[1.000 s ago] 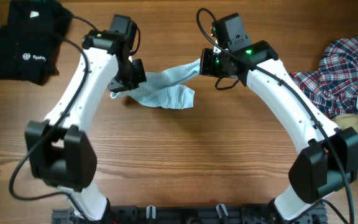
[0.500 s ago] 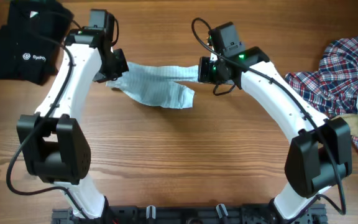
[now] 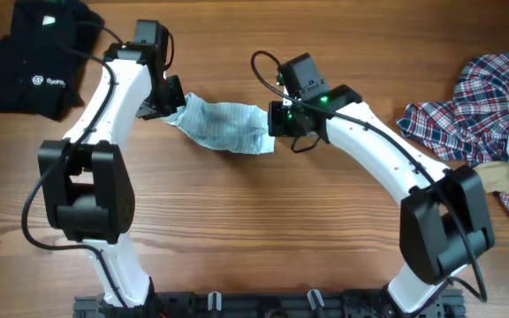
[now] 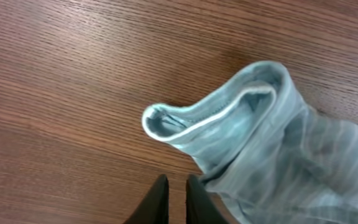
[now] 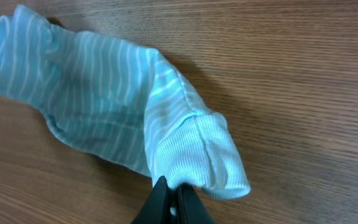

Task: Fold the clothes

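2 grippers are set at opposite ends of the pale-blue striped garment, its long axis lying left-right on the table; the right gripper is clamped on the ribbed cuff, the left gripper nearly closed, seemingly empty

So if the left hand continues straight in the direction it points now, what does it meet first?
Most likely the pale-blue striped garment. In the left wrist view the left hand points at its rolled open cuff just ahead, with bare wooden table beyond. Depth is unclear, so it might pass just beside the cuff.
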Controlling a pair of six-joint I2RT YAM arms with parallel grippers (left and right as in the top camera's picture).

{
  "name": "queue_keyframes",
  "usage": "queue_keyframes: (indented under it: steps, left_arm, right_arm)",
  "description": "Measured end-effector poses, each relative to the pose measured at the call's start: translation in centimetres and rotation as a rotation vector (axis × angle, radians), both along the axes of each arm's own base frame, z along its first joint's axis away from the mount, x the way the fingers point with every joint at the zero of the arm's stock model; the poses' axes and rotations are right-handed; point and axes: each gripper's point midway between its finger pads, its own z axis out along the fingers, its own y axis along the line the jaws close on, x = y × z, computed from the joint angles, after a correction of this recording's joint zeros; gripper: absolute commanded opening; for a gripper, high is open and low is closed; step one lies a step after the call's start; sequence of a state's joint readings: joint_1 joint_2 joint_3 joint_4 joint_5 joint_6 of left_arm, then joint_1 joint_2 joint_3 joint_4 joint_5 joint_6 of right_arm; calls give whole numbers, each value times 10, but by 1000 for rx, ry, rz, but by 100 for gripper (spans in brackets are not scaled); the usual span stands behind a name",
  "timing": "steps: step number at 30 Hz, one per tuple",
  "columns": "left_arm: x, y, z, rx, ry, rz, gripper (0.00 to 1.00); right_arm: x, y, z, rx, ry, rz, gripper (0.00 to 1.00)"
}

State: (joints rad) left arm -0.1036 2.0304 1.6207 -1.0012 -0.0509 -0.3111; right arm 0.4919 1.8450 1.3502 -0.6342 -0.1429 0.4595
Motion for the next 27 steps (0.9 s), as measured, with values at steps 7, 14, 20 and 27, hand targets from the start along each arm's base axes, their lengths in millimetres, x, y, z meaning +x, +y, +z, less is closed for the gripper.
queue_keyframes:
  steps: [7, 14, 20, 27]
  left_arm:
    - [-3, -21, 0, -117, 17, -48, 39]
    - [-5, -27, 0, -154, 23, -61, 43]
    - [-6, -32, -4, -177, 37, -73, 43]
    - [-7, -36, -33, -194, 92, -103, 42]
  right_arm:
    - [-3, -1, -2, -7, 16, -3, 11]
    - [-13, -7, -9, -28, 58, -8, 82]
    - [-15, -27, -19, -127, 61, -62, 87]
    - [-12, -34, -19, -163, 42, -79, 88]
